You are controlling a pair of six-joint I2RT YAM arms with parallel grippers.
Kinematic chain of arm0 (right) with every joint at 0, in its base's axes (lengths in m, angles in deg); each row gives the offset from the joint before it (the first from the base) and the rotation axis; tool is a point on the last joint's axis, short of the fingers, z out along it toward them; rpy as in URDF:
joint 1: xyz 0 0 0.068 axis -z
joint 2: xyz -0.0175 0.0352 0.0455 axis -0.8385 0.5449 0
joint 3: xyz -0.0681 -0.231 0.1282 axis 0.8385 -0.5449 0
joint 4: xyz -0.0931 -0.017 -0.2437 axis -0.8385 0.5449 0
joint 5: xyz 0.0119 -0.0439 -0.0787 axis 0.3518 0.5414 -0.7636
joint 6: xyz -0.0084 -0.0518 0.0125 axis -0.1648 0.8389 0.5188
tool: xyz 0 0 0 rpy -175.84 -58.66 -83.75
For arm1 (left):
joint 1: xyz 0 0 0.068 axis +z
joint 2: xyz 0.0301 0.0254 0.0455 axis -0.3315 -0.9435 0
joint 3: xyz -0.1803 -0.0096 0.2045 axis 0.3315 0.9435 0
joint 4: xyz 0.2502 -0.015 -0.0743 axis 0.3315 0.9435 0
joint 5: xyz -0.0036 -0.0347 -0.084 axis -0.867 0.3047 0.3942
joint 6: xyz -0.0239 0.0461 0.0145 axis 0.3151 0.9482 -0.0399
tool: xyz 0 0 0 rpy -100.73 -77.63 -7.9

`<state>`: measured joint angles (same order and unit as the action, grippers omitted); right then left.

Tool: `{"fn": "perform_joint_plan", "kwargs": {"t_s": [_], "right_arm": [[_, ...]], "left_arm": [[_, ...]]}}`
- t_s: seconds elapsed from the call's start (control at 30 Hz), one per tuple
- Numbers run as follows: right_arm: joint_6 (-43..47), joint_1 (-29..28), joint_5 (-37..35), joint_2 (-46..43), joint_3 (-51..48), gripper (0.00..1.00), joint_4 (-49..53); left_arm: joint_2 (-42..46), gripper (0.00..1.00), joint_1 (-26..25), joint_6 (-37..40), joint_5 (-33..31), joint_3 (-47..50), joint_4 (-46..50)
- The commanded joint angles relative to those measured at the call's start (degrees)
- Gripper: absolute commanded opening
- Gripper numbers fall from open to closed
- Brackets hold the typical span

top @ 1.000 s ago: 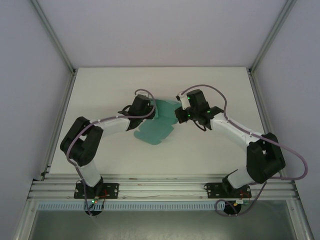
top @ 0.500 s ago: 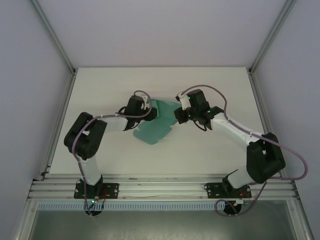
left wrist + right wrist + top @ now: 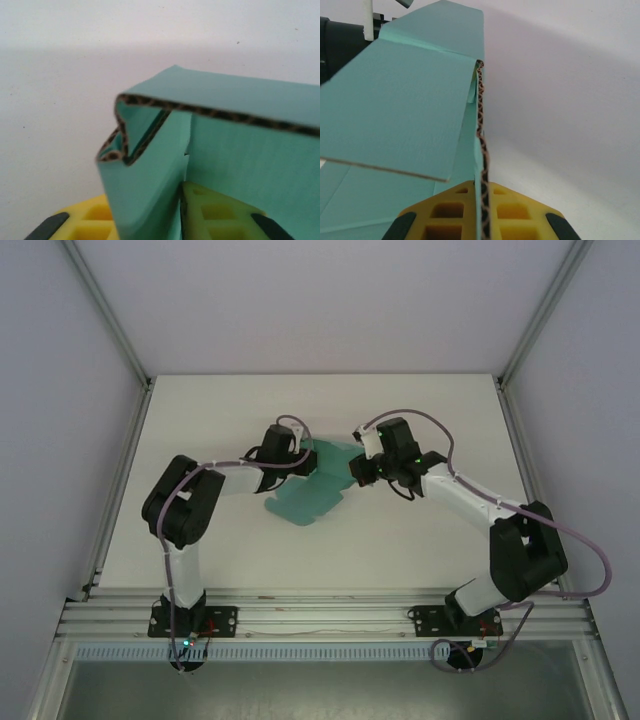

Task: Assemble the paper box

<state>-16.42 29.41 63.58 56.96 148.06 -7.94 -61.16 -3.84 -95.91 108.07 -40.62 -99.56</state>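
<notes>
Worktop edges: the white worktop (image 3: 200, 420) is bounded by metal rails on the left, right and near sides.
Open room: bare surface lies all round the centre, widest toward the far edge.
Paper box: the teal paper box (image 3: 312, 498) is mid-worktop, well apart from every edge, with one flap spread toward the near side (corrugated core visible at the cut edges).
Left end effector: the left end effector (image 3: 150, 220) is narrowed, its yellow fingers (image 3: 212, 215) closing around a folded wall of the box.
Right end effector: the right end effector (image 3: 481, 212) is pressed together on a single card edge at the box's right side.
</notes>
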Motion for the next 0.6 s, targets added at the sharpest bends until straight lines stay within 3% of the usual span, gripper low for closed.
{"fn": "perform_joint_plan", "kwargs": {"t_s": [0.0, 0.27, 0.47, 0.57], "right_arm": [[0.4, 0.0, 0.6, 1.0, 1.0, 0.00, 1.9], [-2.5, -0.4, -2.9, -1.7, 0.7, 0.00, 0.2], [-3.0, -1.8, -6.0, -3.4, 0.5, 0.00, 1.0], [-3.3, -2.3, -7.2, -3.5, 0.0, 0.00, 0.1]], "left_arm": [[-1.6, 0.17, -0.1, 0.9, -4.1, -1.1, 2.2], [-2.8, 0.01, -3.1, -4.4, -29.0, -3.8, 13.5], [-4.3, 0.00, -4.5, -12.5, -46.4, -9.3, 26.2], [-6.3, 0.00, -4.8, -16.2, -49.3, -12.9, 32.4]]}}
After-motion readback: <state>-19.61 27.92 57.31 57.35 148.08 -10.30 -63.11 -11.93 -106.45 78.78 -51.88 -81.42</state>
